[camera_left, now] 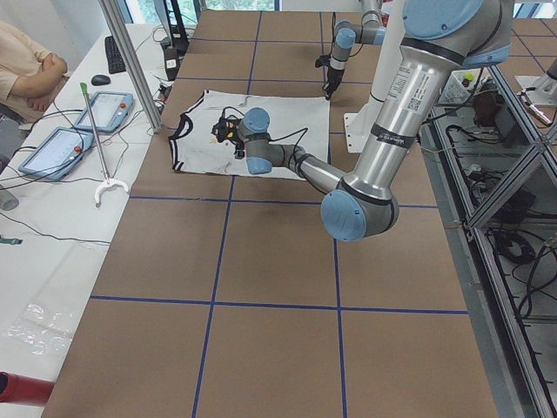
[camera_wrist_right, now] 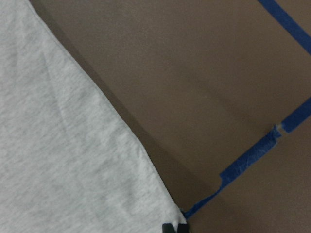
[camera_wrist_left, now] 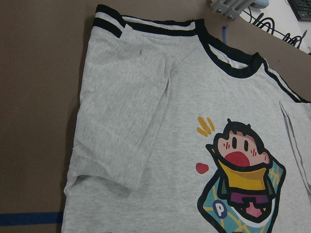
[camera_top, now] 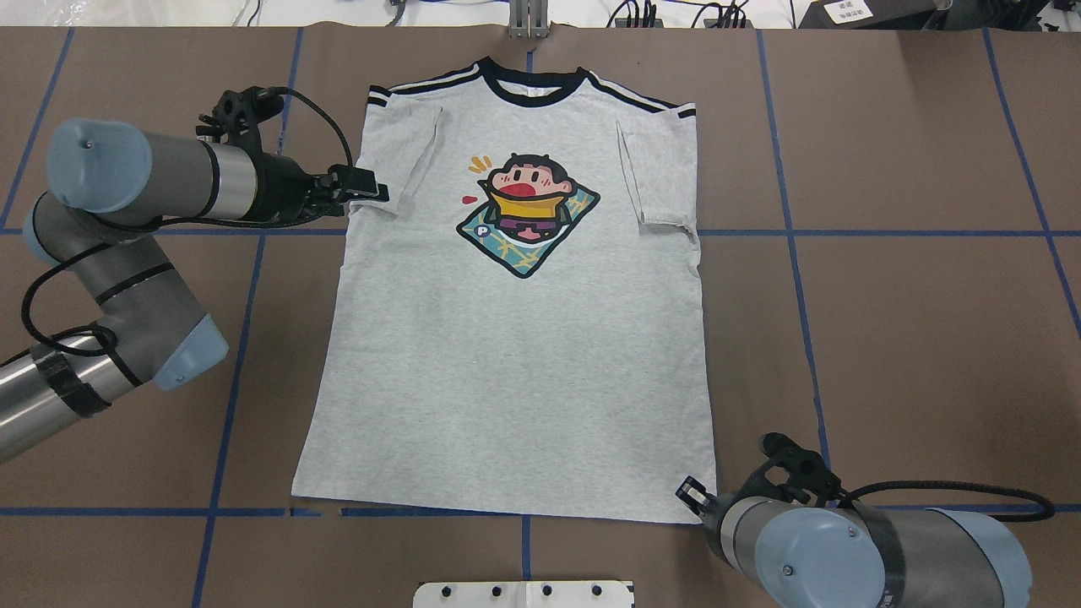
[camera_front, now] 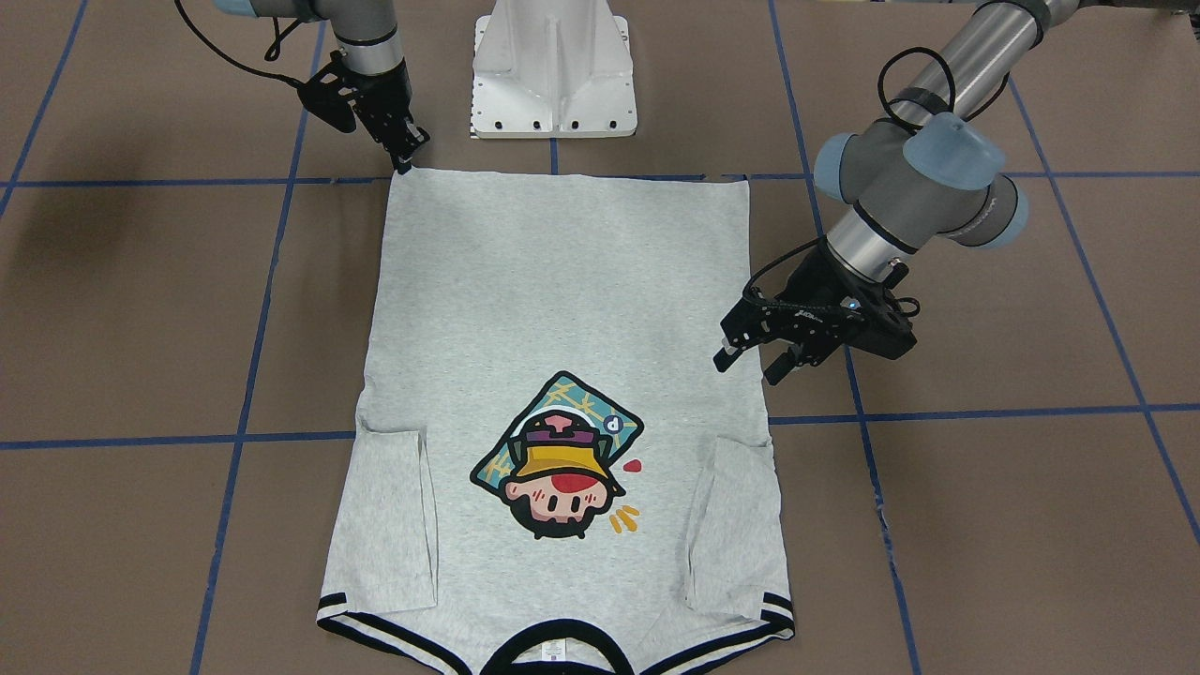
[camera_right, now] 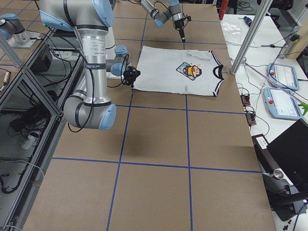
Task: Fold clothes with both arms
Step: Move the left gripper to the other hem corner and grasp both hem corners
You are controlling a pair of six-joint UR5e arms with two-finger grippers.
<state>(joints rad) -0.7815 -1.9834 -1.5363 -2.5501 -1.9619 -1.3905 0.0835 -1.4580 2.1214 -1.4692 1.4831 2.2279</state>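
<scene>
Shirt (camera_top: 507,363): flat, print up, sleeves folded in.
Left gripper (camera_front: 747,367): fingers apart — just beside the sleeve edge.
Right gripper (camera_front: 405,161): at hem corner — finger state cannot be told.

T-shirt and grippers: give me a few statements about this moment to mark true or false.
1. The T-shirt lies print side up. True.
2. Both sleeves are spread outward. False: both are folded in over the body.
3. The collar is the end nearest the robot's base. False: the hem is nearest it, and the collar lies at the far end.
4. The left gripper is open at the shirt's side edge. True.
5. The right gripper is at a hem corner. True.
</scene>
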